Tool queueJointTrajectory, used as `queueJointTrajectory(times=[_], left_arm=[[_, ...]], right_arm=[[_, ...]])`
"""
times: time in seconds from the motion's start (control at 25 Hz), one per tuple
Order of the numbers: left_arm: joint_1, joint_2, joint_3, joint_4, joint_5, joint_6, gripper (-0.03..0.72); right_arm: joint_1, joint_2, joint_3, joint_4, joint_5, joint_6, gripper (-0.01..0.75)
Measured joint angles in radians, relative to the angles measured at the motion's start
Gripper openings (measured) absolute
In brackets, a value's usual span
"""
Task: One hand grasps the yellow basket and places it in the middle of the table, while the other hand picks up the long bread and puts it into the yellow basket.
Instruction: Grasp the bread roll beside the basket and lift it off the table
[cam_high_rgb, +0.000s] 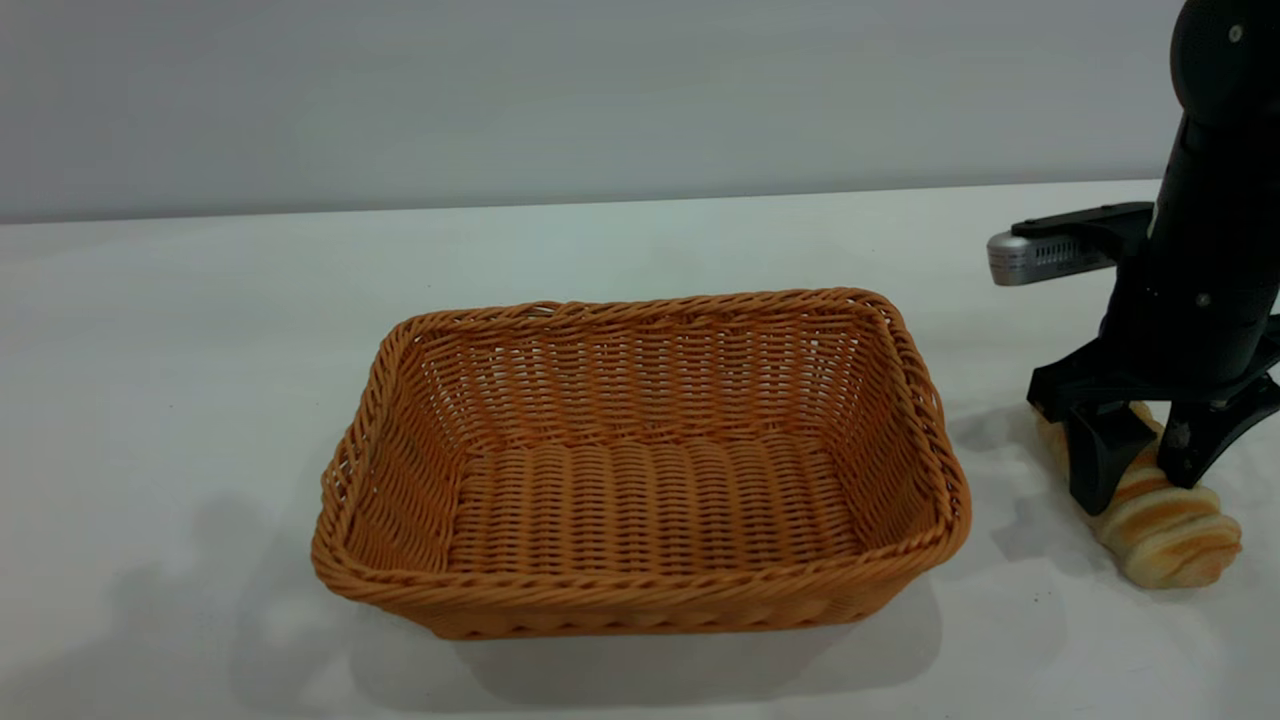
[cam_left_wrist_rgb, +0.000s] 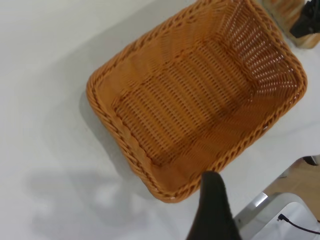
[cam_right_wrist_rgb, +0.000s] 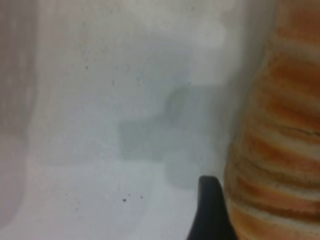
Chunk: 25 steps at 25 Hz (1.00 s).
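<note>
The table (cam_high_rgb: 200, 330) is a wide, matte white surface carrying soft grey shadows, and it meets a plain pale grey wall along its far edge. The right wrist view shows a few tiny dark specks on the white.

The yellow basket (cam_high_rgb: 640, 465) sits at the middle of the table in the exterior view — a rectangular tray of orange-tan wicker with a braided rim, sloping woven sides and a ribbed flat floor, nothing inside it. At about 3 o'clock from it, near but apart from its rim, lies the long bread (cam_high_rgb: 1165, 525): a small oblong loaf with crosswise ridges, banded golden-orange and pale cream, lying flat on the table with one end towards 5 o'clock.

The right gripper (cam_high_rgb: 1140, 480) comes down nearly vertical from a thick black arm at the right edge, a silver-grey box module (cam_high_rgb: 1040, 258) jutting out on a black bracket towards 9 o'clock. Its jaws are spread and straddle the loaf's far half, one black finger on each side; whether they press the crust I cannot tell.

The left gripper (cam_left_wrist_rgb: 214, 210) appears only in its own wrist view, as one black finger tip held above the table, just beside the basket's rim — the state of its jaws cannot be told.
</note>
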Motion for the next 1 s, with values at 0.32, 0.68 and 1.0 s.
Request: queueJointTrajectory(times=[0.32, 0.68, 1.0], left_arm=[[0.000, -0.102, 0.173, 0.000, -0.038, 0.000, 0.586], [0.000, -0.236, 0.228, -0.017, -0.045, 0.000, 0.586], [0.000, -0.265, 0.228, -0.017, -0.048, 0.000, 0.586]], right_arm=[[-0.001, 0.008, -0.004, -0.022, -0.018, 0.003, 0.432], [-0.006, 0.009, -0.004, -0.044, -0.032, 0.005, 0.232], [-0.006, 0.009, -0.004, -0.069, -0.028, 0.025, 0.135]])
